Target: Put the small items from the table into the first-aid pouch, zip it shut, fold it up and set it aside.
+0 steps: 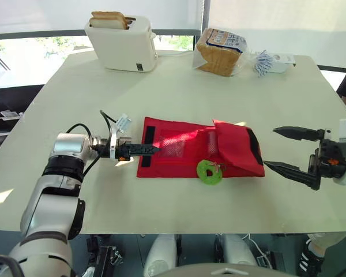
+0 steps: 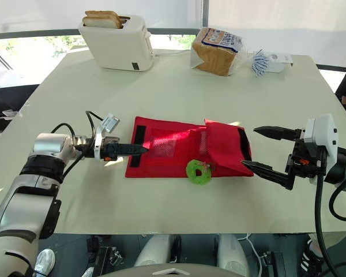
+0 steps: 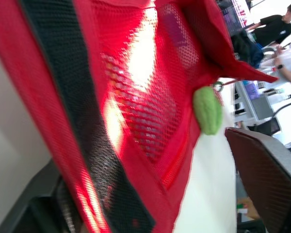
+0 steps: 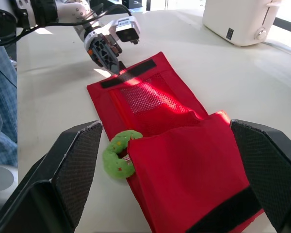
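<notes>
Pouch [image 1: 179, 151] lies on the worktop [image 1: 161, 86], long axis left-to-right. Right end effector [image 1: 270, 148], spread wide, faces its folded end. Left end effector [image 1: 154, 149] meets the flat end; its jaws are open.

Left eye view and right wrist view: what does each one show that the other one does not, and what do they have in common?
Of these two, the left eye view gives the bread bag, the slices in the toaster and the open right claw as a whole. The right wrist view gives blue cloth beside the table. Both share the red pouch, the green ring, the left claw at the pouch's end, and the toaster.
</notes>
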`<state>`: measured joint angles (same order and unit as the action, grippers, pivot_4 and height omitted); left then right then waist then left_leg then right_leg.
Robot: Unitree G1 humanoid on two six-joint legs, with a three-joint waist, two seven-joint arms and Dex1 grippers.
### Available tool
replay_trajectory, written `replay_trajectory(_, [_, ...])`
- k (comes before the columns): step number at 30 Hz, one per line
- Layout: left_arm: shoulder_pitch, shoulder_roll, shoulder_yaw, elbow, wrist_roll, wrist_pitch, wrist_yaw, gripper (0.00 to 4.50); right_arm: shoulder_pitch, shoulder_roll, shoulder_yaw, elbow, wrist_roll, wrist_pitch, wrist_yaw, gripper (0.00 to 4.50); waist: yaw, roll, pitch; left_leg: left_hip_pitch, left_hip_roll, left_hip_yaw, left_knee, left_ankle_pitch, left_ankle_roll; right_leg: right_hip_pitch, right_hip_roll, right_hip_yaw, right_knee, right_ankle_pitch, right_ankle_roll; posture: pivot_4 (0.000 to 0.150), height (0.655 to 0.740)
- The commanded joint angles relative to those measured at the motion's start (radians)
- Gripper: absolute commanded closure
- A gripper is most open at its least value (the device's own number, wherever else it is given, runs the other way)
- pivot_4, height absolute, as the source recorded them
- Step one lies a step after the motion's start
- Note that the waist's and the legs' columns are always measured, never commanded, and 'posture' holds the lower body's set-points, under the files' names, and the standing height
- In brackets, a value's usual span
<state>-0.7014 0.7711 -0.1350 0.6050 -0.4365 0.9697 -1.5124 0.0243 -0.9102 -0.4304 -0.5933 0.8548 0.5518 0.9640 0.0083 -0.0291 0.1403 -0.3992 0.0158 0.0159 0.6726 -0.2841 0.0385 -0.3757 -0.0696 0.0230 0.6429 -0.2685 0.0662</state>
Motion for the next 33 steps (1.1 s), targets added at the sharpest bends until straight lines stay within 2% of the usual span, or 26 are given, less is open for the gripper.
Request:
replay_trajectory(1, [0.060,0.019,0.083,-0.106,-0.066,0.032,0.010,0.31,0.002,-0.009,-0.035,-0.030,0.009,-0.008,-0.001,0.00,0.000,0.000,0.000,0.000,0.000,0.000,0.000,0.000,0.000,0.000,0.000,0.000,0.000,0.000,0.000,0.150,0.7400])
replay_trajectory(9, [0.250,-0.045,0.322,-0.341,-0.233,0.184,0.224,0.31,0.006,0.000,-0.023,-0.028,0.002,-0.017,-0.002,0.00,0.003,0.000,0.000,0.000,0.001,0.000,0.000,0.000,0.000,0.000,-0.001,-0.001,0.000,0.000,0.000,0.150,0.7400])
replay_trajectory(14, [0.371,-0.077,0.403,-0.478,-0.311,0.248,0.322,0.31,-0.013,-0.001,-0.014,-0.019,0.014,-0.018,0.005,0.00,0.003,0.000,0.000,0.000,0.001,-0.001,0.000,0.000,0.000,0.000,-0.001,-0.001,0.000,0.000,0.000,0.150,0.7400])
replay_trajectory(18, [0.417,-0.084,0.439,-0.510,-0.350,0.262,0.371,0.31,-0.036,0.001,-0.006,-0.015,0.037,-0.011,0.008,0.00,0.003,0.000,0.000,0.001,0.002,-0.001,0.000,0.000,0.000,0.000,-0.001,-0.001,0.000,0.000,0.000,0.150,0.7400])
replay_trajectory(21, [0.435,-0.081,0.453,-0.500,-0.363,0.251,0.385,1.06,-0.052,0.001,0.004,-0.016,0.043,-0.009,0.009,0.00,0.004,0.000,0.000,0.001,0.002,-0.001,0.000,0.000,0.000,0.000,-0.001,-0.001,0.000,0.000,0.000,0.150,0.7400])
replay_trajectory(22, [0.444,-0.076,0.453,-0.497,-0.366,0.245,0.378,1.46,-0.054,0.001,0.005,-0.017,0.046,-0.008,0.008,0.00,0.004,0.000,0.000,0.001,0.002,-0.001,0.000,0.000,0.000,0.000,-0.001,-0.001,0.000,0.000,0.000,0.150,0.7400])
replay_trajectory(28, [0.457,-0.048,0.442,-0.466,-0.369,0.213,0.352,4.48,-0.054,0.002,0.011,-0.013,0.042,-0.012,0.007,0.00,0.005,0.000,0.000,0.001,0.002,-0.001,0.000,0.000,-0.001,0.000,-0.001,-0.001,0.000,0.000,0.000,0.150,0.7400])
replay_trajectory(33, [0.400,-0.053,0.438,-0.445,-0.373,0.217,0.377,4.48,-0.057,0.004,0.017,-0.012,0.039,-0.013,0.004,0.00,0.005,0.000,0.000,0.001,0.001,-0.001,0.000,0.000,-0.001,0.000,-0.001,-0.001,0.000,0.000,0.000,0.150,0.7400])
